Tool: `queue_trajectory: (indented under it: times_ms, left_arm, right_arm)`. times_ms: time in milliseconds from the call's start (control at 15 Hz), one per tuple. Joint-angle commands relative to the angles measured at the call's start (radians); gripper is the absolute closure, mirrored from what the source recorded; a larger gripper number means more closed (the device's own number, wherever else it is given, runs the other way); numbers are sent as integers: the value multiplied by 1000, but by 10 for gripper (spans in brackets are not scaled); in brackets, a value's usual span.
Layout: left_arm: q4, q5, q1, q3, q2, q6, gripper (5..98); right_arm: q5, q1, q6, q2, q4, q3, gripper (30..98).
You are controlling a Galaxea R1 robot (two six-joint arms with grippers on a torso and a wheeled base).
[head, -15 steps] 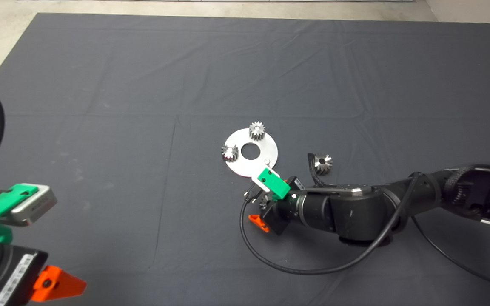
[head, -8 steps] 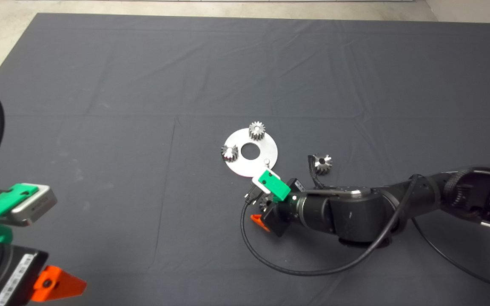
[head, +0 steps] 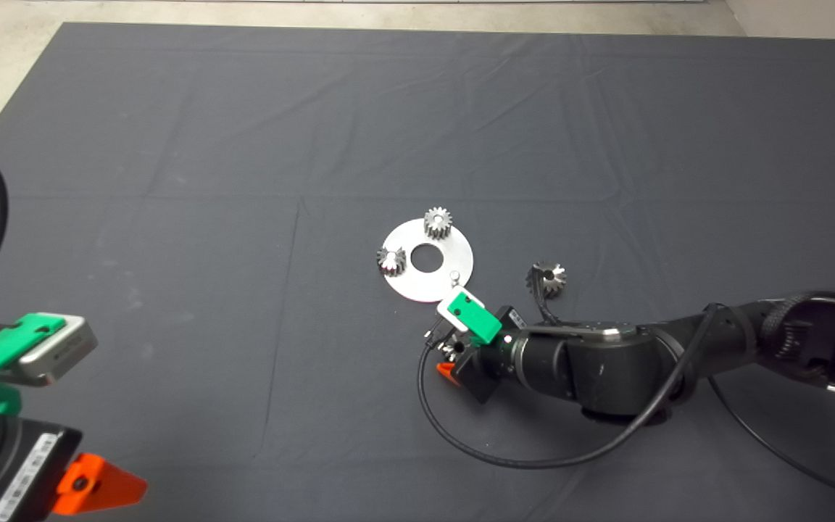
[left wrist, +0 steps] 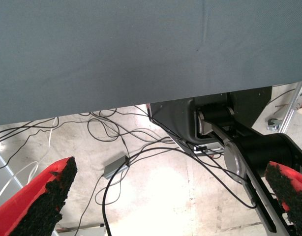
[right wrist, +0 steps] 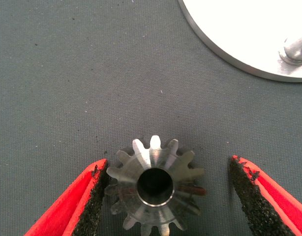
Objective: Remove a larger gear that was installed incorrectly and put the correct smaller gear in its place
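Steel on the dark mat (right wrist: 67, 73), flat on its face with the bore upward, framed by the red fingers of the right gripper (right wrist: 170, 196): the smaller gear (right wrist: 153, 189). No long axis to line up with, only a round toothed rim to pinch across. Fingers spread, gripping nothing yet: one pad (right wrist: 94, 196) touching or all but touching the teeth on its side, the other pad (right wrist: 249, 196) clear of the teeth, so the gear is off-centre in the gap, toward the first pad. Probably calls for a slight sideways shift toward the gear before closing, or else for accepting a small slide of the gear across the mat during the squeeze. Beyond the fingertips, near the gear but apart from it, the round steel plate (right wrist: 229, 29) with its bare peg (right wrist: 294, 49), presumably the seat for this gear, ahead and somewhat to the clear pad's side. From above, a far-rim gear (head: 438, 221) and a side-rim gear (head: 391, 261) on the plate, past the peg from the gripper. Off to the arm's side, loose on the mat and apart from the plate, the larger gear (head: 546, 278). Left gripper (left wrist: 166, 206) parked at the mat's near left corner, fingers wide apart on nothing, well away from every gear; plainly work for the right arm.
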Motion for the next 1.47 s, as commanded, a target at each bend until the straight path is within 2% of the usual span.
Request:
queue_trajectory:
  times_ms: [0, 267, 333, 533, 600, 800, 1067, 1400]
  left_arm:
    - [-14, 7, -5, 19, -4, -9, 54]
    - [-14, 7, -5, 19, -4, -9, 54]
    - [-14, 7, -5, 19, -3, -9, 54]
    - [-14, 7, -5, 19, -4, -9, 54]
    - [-14, 7, -4, 19, -4, -9, 54]
    - [-14, 7, -4, 19, -5, -9, 54]
    - [-15, 7, -3, 19, -5, -9, 54]
    - [-14, 7, -5, 19, -4, -9, 54]
  right_arm:
    - [4, 13, -1, -1, -26, -6, 632]
    - [6, 13, -1, 2, -26, -6, 684]
    - [4, 13, 1, 3, -26, -6, 721]
    - [9, 13, -3, 2, -27, 1, 739]
    - [9, 12, -6, 3, -27, 4, 774]
    - [9, 13, -7, 0, -29, 1, 776]
    - [9, 13, -3, -1, -29, 4, 846]
    - [4, 24, 4, -1, -27, 15, 856]
